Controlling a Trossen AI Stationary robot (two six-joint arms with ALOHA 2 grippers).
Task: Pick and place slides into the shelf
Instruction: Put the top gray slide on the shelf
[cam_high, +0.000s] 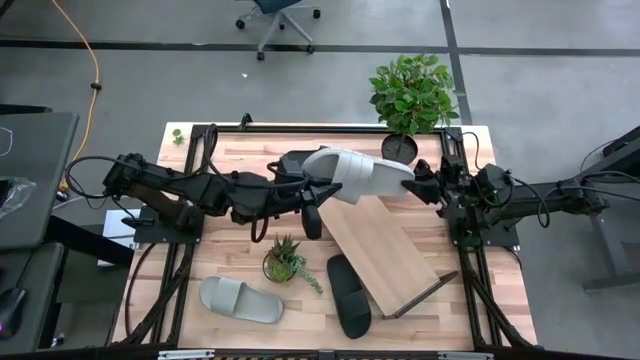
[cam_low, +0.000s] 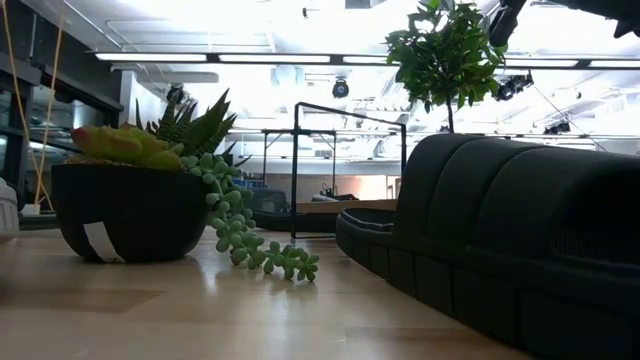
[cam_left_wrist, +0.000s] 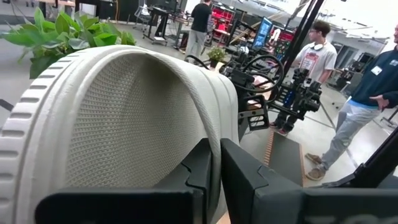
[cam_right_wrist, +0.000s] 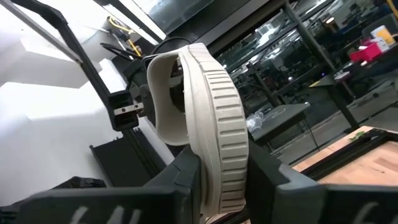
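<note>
Midair, light grey slide (cam_high: 355, 172), left pincer (cam_high: 312, 186) and right pincer (cam_high: 413, 181) both clamped on it

Non-task items: leafy potted plant (cam_high: 411, 95) at table's far edge, small succulent pot (cam_high: 284, 261) mid-table, office chair (cam_high: 277, 17), yellow cable (cam_high: 91, 75) on floor.

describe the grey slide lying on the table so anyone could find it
Start at the small succulent pot near the table's front. The light grey slide lies flat just in front of it toward the left. The other grey slide is up in the air, and the nearby flat one is black.
</note>
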